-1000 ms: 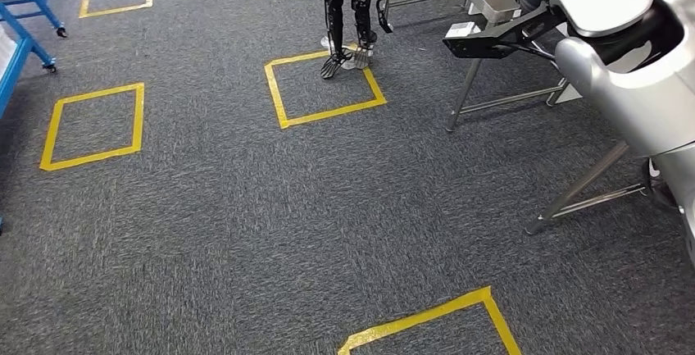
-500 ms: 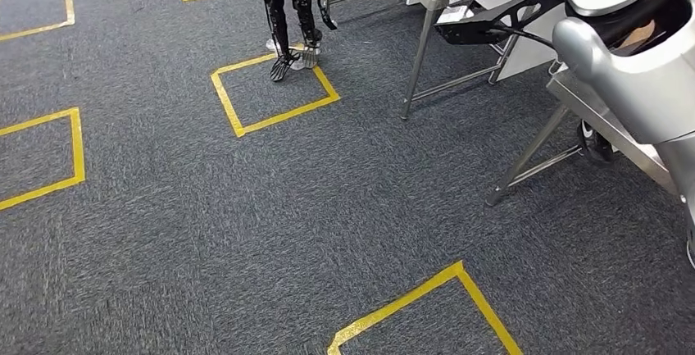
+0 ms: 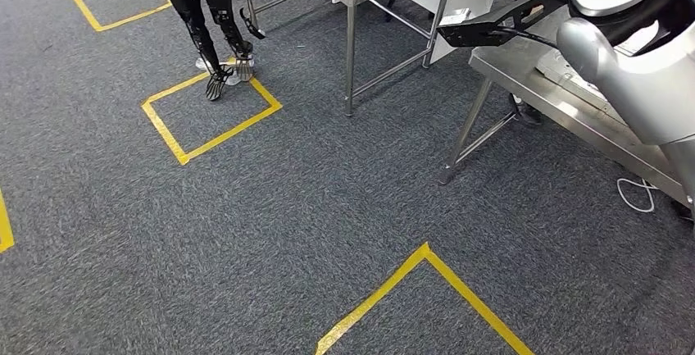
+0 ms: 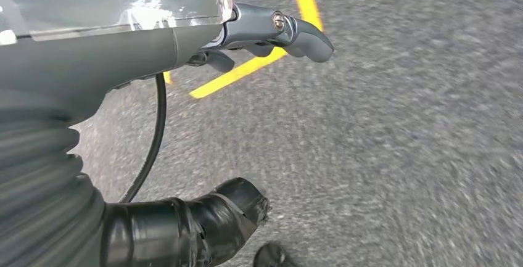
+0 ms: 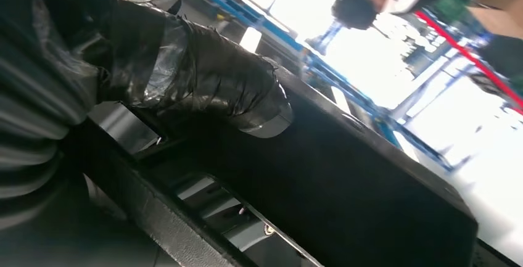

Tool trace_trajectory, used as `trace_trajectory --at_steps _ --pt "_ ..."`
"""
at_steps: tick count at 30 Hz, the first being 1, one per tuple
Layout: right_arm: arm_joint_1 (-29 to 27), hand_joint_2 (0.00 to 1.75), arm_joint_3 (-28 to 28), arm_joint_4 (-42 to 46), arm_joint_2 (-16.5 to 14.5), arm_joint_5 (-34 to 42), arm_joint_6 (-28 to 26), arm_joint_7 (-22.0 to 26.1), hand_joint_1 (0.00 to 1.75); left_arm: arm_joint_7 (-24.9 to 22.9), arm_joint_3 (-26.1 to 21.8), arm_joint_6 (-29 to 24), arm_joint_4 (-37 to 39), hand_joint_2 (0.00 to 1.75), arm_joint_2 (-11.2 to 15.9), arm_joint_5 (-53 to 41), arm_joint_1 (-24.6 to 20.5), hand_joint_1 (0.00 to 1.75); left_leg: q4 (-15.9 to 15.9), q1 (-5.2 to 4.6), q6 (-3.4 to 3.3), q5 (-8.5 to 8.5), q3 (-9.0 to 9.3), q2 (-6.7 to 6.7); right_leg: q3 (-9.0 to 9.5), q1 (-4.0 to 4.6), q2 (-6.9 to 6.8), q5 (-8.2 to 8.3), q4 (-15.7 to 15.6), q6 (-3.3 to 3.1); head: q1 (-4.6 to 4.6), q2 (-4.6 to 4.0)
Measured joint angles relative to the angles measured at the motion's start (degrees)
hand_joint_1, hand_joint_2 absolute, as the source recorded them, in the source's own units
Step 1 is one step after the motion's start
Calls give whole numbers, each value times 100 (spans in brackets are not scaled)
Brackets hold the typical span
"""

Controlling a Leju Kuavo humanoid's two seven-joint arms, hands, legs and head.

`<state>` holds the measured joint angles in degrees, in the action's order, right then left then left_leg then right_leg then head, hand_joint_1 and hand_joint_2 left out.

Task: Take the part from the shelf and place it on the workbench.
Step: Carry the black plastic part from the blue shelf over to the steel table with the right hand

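One stage appears complete: the black part (image 3: 483, 31) is off the shelf, carried by the right hand (image 5: 203, 88), whose fingers grasp it, raised just beside the steel workbench (image 3: 565, 97). Placement on the workbench remains. Left hand (image 4: 271, 29) hangs above the carpet, fingers released, grasping nothing.

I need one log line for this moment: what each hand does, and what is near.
right hand: holds black part | left hand: holds nothing, over carpet | workbench: at right, part above its edge, not set down
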<state>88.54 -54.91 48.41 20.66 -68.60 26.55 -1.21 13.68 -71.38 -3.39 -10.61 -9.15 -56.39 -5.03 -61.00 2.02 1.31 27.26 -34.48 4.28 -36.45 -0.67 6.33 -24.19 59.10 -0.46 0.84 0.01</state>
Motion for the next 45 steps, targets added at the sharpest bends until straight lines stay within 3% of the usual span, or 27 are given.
trace_trajectory --at_steps 1,2,4,6,8,10,11,13,14,15,17,19,20,21,23,25,26,28,30,32,34,36,38,40,41,43,45 --pt "-3 175 -3 -2 11 5 -4 -3 175 -2 1 4 1 175 -1 -3 -2 0 111 7 -24 -1 45 102 -43 -7 80 4 24 42 -2 0" --pt "-7 175 -7 -4 28 10 -8 -5 175 -4 1 11 1 175 -1 -8 -9 0 129 -4 -59 20 59 100 -80 -16 161 23 31 84 -1 0" --pt "-15 175 -8 -7 73 19 -15 -4 175 -4 2 22 1 175 -7 -17 -28 0 165 -9 -153 -3 68 -59 -116 -31 229 53 12 161 -3 -1" --pt "2 175 -8 -10 109 19 -26 -7 175 -4 3 30 1 175 -12 -30 -36 0 230 1 -251 -44 93 -218 -237 -8 -93 -87 234 216 -19 -1" --pt "6 175 -13 -15 125 26 -50 -10 175 -4 4 36 1 175 -12 -43 -23 0 255 -25 -313 -49 103 -369 -535 -5 -494 -406 856 258 -33 -1" --pt "-34 175 -26 -19 139 39 -78 -12 175 -10 4 36 1 175 -12 -51 -12 0 252 -53 -340 -31 109 -534 -808 -24 -601 -580 1411 279 -33 -1" --pt "-55 175 -32 -22 155 45 -86 -12 175 -26 5 27 1 175 -12 -57 -14 0 251 -64 -346 -19 117 -615 -824 -25 -622 -530 1444 275 -33 -1" --pt "-67 175 -37 -32 184 51 -121 -12 175 -136 13 -3 1 175 -12 -88 -23 0 250 -86 -343 12 151 -760 -530 0 -708 -197 900 222 -32 -1" --pt "-61 175 -37 -42 184 52 -154 -14 175 -219 19 -16 1 175 -13 -104 -25 0 251 -100 -331 32 173 -826 -319 38 -834 -64 522 172 -32 -1" --pt "-53 175 -37 -60 155 59 -199 -21 175 -312 25 -23 1 175 -14 -110 -26 0 251 -115 -310 52 192 -891 -154 83 -937 26 215 121 -31 -1" --pt "-46 175 -37 -129 82 79 -282 -47 175 -448 31 -26 1 175 -16 -89 -37 0 256 -137 -254 88 226 -1030 -41 159 -1007 37 -20 43 -30 -1" --pt "-56 175 -38 -212 43 91 -322 -68 175 -500 31 -23 1 175 -16 -49 -62 0 265 -147 -197 129 267 -1142 -26 142 -858 58 -65 -3 -28 0" --pt "-63 175 -38 -241 41 91 -339 -67 175 -505 30 -15 2 175 -16 -29 -74 0 229 -145 -174 179 273 -1086 3 115 -799 71 -109 -28 -27 0" --pt "-69 175 -39 -256 39 91 -361 -61 175 -509 30 -4 3 175 -21 -14 -81 0 84 -137 -155 283 222 -951 34 86 -747 89 -153 -56 -23 0" --pt "-99 175 -41 -271 37 91 -398 -48 175 -524 30 13 6 175 -27 0 -68 0 -527 -115 -125 603 -58 -609 64 61 -637 105 -195 -93 -19 -1" --pt "-170 175 -52 -280 32 91 -406 -43 175 -537 28 15 7 175 -20 0 -31 0 -1195 -102 -93 828 -416 -481 56 56 -489 106 -185 -100 -16 -1" --pt "-207 175 -59 -286 29 92 -406 -40 175 -539 27 15 6 175 -14 0 -18 0 -1297 -96 -77 787 -497 -470 51 50 -402 103 -172 -96 -16 -1" --pt "-248 175 -67 -296 28 93 -405 -33 175 -543 25 16 6 175 -5 -2 -13 0 -854 -62 -50 394 -353 -415 35 25 -226 80 -111 -62 -16 -1" --pt "-253 175 -67 -303 25 94 -402 -23 175 -563 25 21 7 175 -3 -11 -13 0 -170 -12 -37 84 -59 -168 -13 7 -71 40 -13 4 -19 -1" --pt "-261 175 -69 -310 16 100 -401 2 175 -591 26 26 8 175 -4 -32 -15 0 78 -4 -64 56 60 -27 -79 -3 70 39 41 80 -21 -1" --pt "-280 175 -71 -326 19 112 -404 21 175 -607 26 27 8 175 -7 -48 -32 0 106 -23 -138 34 76 -159 -121 -19 174 72 28 153 -20 -1" --pt "-290 175 -72 -345 27 120 -412 22 175 -614 25 27 8 175 -9 -51 -44 0 158 -23 -233 -1 101 -313 -197 0 -88 -1 152 208 -32 -1" --pt "-296 175 -75 -355 18 123 -424 22 175 -615 24 27 8 175 -8 -51 -40 0 190 -31 -299 -15 113 -447 -450 16 -491 -284 684 243 -44 -1" --pt "-322 175 -97 -367 6 127 -426 22 175 -620 24 27 8 175 -8 -50 -31 0 191 -46 -325 -5 114 -582 -787 -6 -611 -551 1371 260 -43 -1" --pt "-336 175 -115 -375 4 128 -422 23 175 -626 24 27 8 175 -8 -52 -29 0 190 -52 -331 5 119 -654 -869 -11 -622 -564 1531 258 -44 -1" --pt "-339 175 -141 -392 3 128 -414 27 175 -675 24 24 8 175 -8 -72 -35 0 189 -66 -326 35 151 -794 -696 5 -681 -301 1199 216 -44 -1" --pt "-300 175 -146 -402 -5 127 -409 39 175 -749 25 15 8 175 -13 -109 -37 0 191 -94 -296 79 201 -920 -289 87 -944 4 435 117 -44 -1"
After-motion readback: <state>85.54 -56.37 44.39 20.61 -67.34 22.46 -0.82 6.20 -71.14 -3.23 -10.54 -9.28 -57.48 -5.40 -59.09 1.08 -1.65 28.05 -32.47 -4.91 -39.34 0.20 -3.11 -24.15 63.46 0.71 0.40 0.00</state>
